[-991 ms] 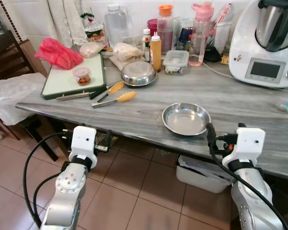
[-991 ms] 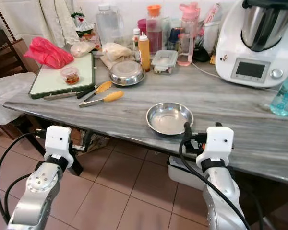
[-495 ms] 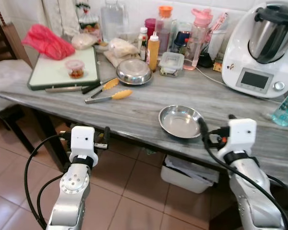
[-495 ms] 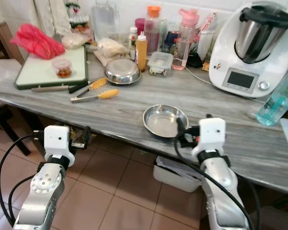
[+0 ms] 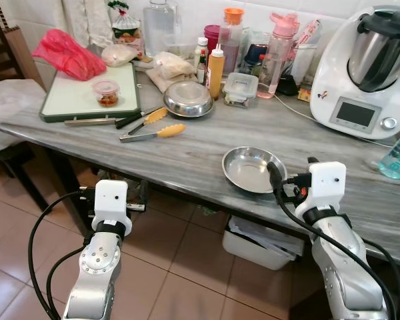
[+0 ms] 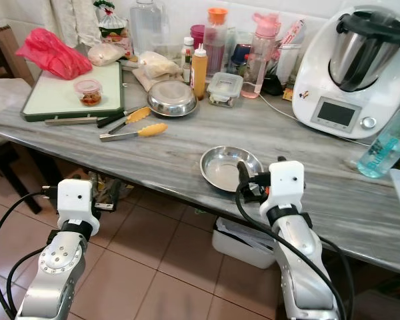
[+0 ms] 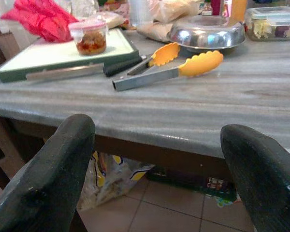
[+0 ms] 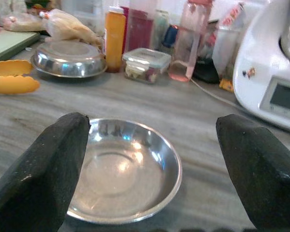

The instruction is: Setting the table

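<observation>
Grey marbled worktop (image 5: 187, 157) with a shallow steel bowl (image 5: 252, 169) sitting upright near its front edge, empty and shiny. Right gripper (image 8: 150, 193) held at the worktop's edge just in front of that bowl, fingers (image 8: 43, 179) spread wide, one tip on each side of the bowl's near rim in the right wrist view; hard to tell whether either tip touches the rim. Left gripper (image 7: 159, 188) lower, in front of the worktop's front edge and well to the left of the bowl, fingers (image 7: 48, 174) likewise spread wide with nothing between them.

Further back on the worktop: yellow-tipped tongs (image 5: 153, 133) lying flat, and beside those a long knife (image 5: 90, 121) along the near side of a green-rimmed cutting board (image 5: 80, 100). On the board, a small lidded tub (image 5: 107, 93) with something red-brown inside. A red plastic bag (image 5: 65, 56) at the board's far corner. An upturned steel bowl (image 5: 189, 99) behind the tongs, then a row of bottles: an orange squeeze bottle (image 5: 216, 63), a pink drinking bottle (image 5: 272, 59), and a clear food box (image 5: 240, 88) in front of them. A large white kitchen machine (image 5: 363, 73) at the far right, a blue-tinted bottle (image 5: 398, 155) at the edge beside it. Tiled floor (image 5: 180, 280) below, with a white bin (image 5: 260, 241) under the worktop.
</observation>
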### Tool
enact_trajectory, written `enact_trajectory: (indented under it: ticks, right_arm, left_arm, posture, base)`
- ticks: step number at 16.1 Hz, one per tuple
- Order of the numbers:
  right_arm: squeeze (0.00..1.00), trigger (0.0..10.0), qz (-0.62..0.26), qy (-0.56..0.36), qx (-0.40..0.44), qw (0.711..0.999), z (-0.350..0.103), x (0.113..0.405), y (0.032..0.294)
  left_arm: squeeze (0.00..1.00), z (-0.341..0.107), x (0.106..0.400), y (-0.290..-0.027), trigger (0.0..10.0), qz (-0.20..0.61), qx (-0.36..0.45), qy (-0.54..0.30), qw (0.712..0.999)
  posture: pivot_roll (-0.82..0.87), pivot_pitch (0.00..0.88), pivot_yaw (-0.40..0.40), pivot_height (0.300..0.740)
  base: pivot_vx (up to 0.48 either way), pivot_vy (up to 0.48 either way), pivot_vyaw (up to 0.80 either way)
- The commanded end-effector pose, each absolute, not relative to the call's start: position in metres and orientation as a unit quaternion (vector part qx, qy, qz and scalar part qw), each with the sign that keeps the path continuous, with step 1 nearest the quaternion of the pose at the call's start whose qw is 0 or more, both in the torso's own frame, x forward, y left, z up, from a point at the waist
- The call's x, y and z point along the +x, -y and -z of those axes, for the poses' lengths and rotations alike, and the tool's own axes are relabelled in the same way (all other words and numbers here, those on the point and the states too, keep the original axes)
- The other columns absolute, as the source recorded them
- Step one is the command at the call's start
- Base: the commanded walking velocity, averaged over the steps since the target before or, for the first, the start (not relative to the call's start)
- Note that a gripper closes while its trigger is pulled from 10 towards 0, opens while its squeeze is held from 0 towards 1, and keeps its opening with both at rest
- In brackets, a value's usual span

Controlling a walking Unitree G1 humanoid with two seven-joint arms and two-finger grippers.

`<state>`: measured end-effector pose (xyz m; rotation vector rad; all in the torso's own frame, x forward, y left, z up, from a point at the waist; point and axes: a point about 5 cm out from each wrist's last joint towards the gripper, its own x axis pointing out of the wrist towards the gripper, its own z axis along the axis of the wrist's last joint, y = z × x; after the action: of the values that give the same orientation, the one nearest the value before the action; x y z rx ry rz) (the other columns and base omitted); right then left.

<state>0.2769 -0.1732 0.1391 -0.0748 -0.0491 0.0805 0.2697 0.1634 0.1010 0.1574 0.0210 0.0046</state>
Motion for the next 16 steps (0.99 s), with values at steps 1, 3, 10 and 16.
enact_trajectory:
  ticks: [1, 3, 10, 16]
  right_arm:
    - [0.0, 10.0, -0.027, 0.022, -0.036, 0.999, -0.137, 0.275, 0.178]
    - [0.0, 10.0, -0.001, 0.022, -0.029, 0.999, -0.133, 0.27, 0.182]
    - [0.0, 10.0, 0.026, 0.022, -0.021, 0.999, -0.129, 0.264, 0.185]
    - [0.0, 10.0, 0.028, 0.03, -0.019, 0.999, -0.133, 0.268, 0.185]
  left_arm:
    - [0.0, -0.105, 0.274, -0.16, 10.0, 0.011, 0.086, -0.005, 0.996]
    - [0.0, -0.108, 0.28, -0.156, 10.0, 0.033, 0.096, -0.001, 0.995]
    - [0.0, -0.113, 0.291, -0.152, 10.0, 0.05, 0.094, 0.006, 0.994]
    - [0.0, -0.112, 0.294, -0.146, 10.0, 0.051, 0.087, 0.008, 0.995]
  posture:
    - [-0.06, 0.0, -0.028, 0.74]
    - [-0.08, 0.0, 0.028, 0.74]
    - [-0.1, 0.0, 0.06, 0.74]
    - [-0.11, 0.0, 0.058, 0.74]
  base:
    - [0.0, 0.0, 0.0]
    - [0.0, 0.0, 0.0]
    - [0.0, 0.0, 0.0]
    - [0.0, 0.0, 0.0]
